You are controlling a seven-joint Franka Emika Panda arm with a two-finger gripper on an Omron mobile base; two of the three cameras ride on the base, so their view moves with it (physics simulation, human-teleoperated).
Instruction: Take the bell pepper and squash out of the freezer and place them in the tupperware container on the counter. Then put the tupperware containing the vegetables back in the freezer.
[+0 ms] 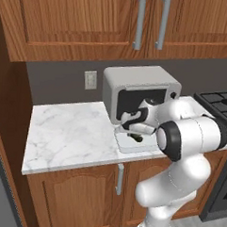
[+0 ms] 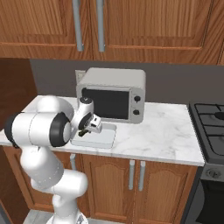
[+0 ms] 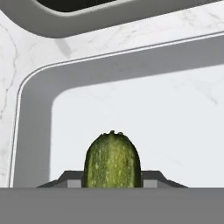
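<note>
My gripper (image 1: 133, 134) is shut on the squash (image 3: 112, 159), a dark green, elongated vegetable whose end pokes up between the fingertips (image 3: 70, 178) in the hand view. The squash (image 1: 136, 137) hangs just above the tupperware container (image 1: 130, 145), a shallow pale tray on the white marble counter (image 1: 67, 132), right in front of the toaster oven. From the right base view, the gripper (image 2: 85, 130) and squash (image 2: 83, 132) sit over the tray's (image 2: 101, 139) left part. The tray floor (image 3: 166, 118) under the squash is bare. The bell pepper and the freezer are out of view.
A boxy grey toaster oven (image 1: 138, 90) stands close behind the tray. A black stove top (image 2: 213, 122) lies to the right. Wooden upper cabinets (image 1: 92, 20) hang overhead. Open marble stretches left of the tray, and more lies between the tray and the stove (image 2: 162, 131).
</note>
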